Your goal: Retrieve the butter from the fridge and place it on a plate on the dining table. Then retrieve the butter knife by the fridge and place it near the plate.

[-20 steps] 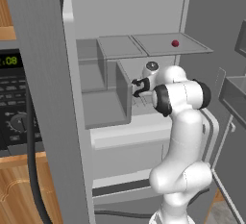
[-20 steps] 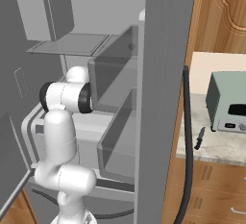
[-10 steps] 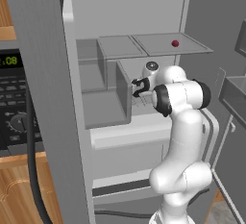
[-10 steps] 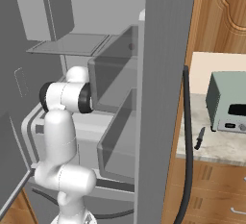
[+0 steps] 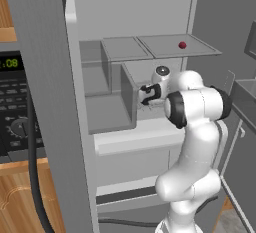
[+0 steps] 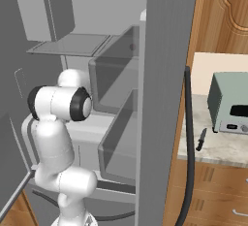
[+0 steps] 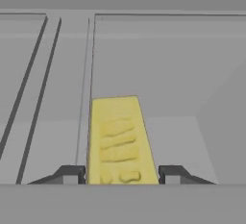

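**Claw clenched on the butter inside the open fridge**

In the hand view, the butter (image 7: 120, 139), a yellow stick with a ridged top, fills the lower centre of the frame and runs away from the camera. The two dark fingertips (image 7: 72, 174) press against its left and right sides at the near end, so the claw (image 7: 121, 175) is grasping the butter. The stick lies over a pale grey fridge floor beside thin vertical dividers; whether it rests on that floor or is lifted just clear cannot be told.

In the left base view, the white arm rises from the lower right and reaches into the open fridge (image 5: 150, 17); its claw (image 5: 144, 96) sits at mid-frame, just right of a translucent grey bin (image 5: 107, 102) and below a glass shelf (image 5: 160, 47). A small red ball (image 5: 182, 45) rests on that shelf in the upper right. A black oven panel (image 5: 12, 112) with a dial shows at the left edge.

In the right base view, the arm stands at the left, with the grey fridge door (image 6: 164, 99) upright through the centre. To the right, on the pale marbled desk (image 6: 213, 147), the butter knife (image 6: 200, 139) lies near the front edge, just left of a grey-green toaster oven (image 6: 228, 104) and apart from it.
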Robot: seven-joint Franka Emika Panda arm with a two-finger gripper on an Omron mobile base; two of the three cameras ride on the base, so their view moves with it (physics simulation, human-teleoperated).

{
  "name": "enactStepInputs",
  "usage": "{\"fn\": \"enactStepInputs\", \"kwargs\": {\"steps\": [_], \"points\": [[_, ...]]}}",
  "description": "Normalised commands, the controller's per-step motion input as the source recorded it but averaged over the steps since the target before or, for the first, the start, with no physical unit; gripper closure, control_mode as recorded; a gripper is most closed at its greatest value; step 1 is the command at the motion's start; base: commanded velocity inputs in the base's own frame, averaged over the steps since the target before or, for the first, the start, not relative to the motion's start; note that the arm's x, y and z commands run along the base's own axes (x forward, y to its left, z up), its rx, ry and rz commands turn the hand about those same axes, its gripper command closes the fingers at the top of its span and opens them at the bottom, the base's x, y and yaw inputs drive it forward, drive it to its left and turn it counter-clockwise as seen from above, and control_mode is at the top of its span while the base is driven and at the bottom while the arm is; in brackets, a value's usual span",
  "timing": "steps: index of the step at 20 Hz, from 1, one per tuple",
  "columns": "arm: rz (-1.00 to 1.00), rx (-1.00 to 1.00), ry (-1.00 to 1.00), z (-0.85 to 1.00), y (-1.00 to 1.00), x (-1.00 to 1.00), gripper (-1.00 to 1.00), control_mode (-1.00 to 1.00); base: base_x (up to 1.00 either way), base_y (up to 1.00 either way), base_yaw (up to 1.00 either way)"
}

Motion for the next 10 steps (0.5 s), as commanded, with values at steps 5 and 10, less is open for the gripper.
{"fn": "enactStepInputs", "kwargs": {"steps": [5,10], "points": [[0.0,0.0,0.0,0.1,0.0,-1.0,1.0,-1.0,0.0,0.0,0.0],[0.0,0.0,0.0,0.39,0.0,-1.0,1.0,-1.0,0.0,0.0,0.0]]}}
